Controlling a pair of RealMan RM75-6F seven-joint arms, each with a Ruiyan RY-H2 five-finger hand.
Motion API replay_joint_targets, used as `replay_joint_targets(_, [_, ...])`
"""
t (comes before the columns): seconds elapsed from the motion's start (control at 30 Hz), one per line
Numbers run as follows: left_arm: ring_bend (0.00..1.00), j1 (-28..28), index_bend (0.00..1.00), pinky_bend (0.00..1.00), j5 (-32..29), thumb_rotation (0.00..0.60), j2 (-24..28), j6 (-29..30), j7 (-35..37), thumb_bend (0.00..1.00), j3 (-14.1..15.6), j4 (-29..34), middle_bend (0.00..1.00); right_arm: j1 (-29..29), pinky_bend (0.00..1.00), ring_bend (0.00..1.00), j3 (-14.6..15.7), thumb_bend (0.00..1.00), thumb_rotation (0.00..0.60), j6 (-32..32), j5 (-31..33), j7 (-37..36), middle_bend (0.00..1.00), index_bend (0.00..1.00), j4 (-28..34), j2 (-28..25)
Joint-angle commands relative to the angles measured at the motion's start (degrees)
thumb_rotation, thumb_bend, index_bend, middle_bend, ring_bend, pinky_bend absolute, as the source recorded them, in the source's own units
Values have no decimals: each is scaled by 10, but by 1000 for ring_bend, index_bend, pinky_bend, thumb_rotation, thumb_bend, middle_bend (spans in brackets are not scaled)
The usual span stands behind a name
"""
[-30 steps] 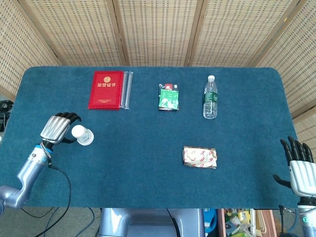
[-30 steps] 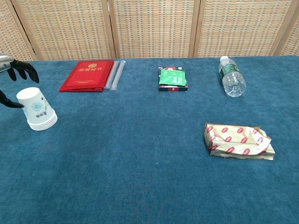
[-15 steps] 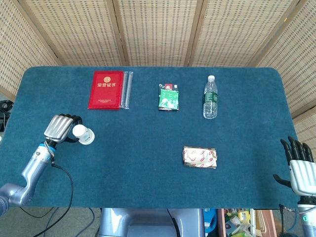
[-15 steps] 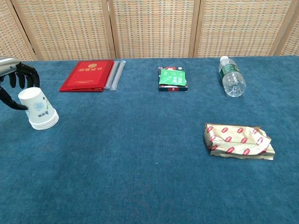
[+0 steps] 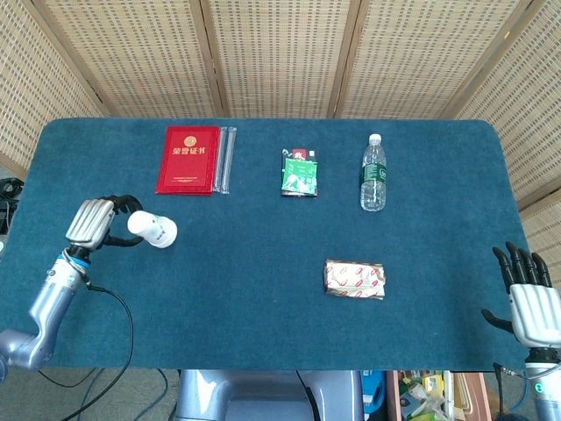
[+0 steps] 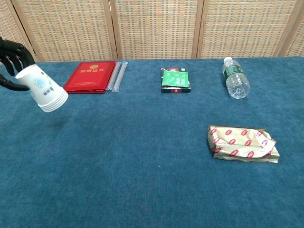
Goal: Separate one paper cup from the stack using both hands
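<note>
Two hands are in view. Right hand (image 5: pixel 530 303) sits off the near right corner of the worktop (image 5: pixel 263 333), fingers spread and holding nothing. Blue cloth along the near edge and across the middle lies bare, apart from a wrapped pack (image 5: pixel 355 279) right of centre. Left hand (image 5: pixel 95 222) is near the left edge, its dark fingers (image 6: pixel 12 51) gripping the cup stack (image 6: pixel 42 89). Compared with half a second ago, the stack has left the cloth: it was standing mouth down and is now raised and tilted, rims pointing down and to the right. It is white with a pale printed motif, several rims nested at the mouth. Along the far edge lie a red booklet (image 5: pixel 188 159), a green packet (image 5: pixel 300 173) and a bottle (image 5: pixel 373 173) on its side.
</note>
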State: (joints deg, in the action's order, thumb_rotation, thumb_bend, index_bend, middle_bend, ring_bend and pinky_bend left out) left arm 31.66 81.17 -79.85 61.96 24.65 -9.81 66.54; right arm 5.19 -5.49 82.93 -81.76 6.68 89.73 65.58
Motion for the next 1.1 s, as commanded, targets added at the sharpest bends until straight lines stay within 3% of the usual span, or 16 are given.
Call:
replay_joint_targets(0.03, [442,-13,537,445,25,600,45,26,271,64,-17,56,497,13,0,0,0,0,600,14,-42,-19,0,10,-36,13])
replay_joint_targets(0.2, [444,19,537,453,44,600,41,-22,481,102,-13,69,501,50,0,0,0,0,600,49,-134,-75,3,123,-128,34])
replay_joint_targets(0.27, [445,40,537,455,50,600,26,-41,524,120,-15,61,503,70,0,0,0,0,600,63,-170,-102,18,161,-162,41])
replay_joint_targets(0.47, [447,102,537,458,56,600,-21,-85,534,122,-26,56,506,126,0,0,0,0,600,82,-236,-174,91,275,-223,54])
replay_joint_targets(0.63, [447,152,537,459,35,600,-56,-136,536,124,-44,60,505,176,0,0,-7,0,600,94,-274,-190,114,351,-264,80])
replay_joint_targets(0.77, [447,177,538,458,20,600,-74,-157,528,125,-56,54,505,213,0,0,-12,14,600,81,-288,-181,135,370,-272,91])
replay_joint_targets(1.1, [447,218,538,458,-12,600,-105,-202,548,125,-77,37,506,297,0,0,-26,172,600,46,-311,-156,149,419,-264,128])
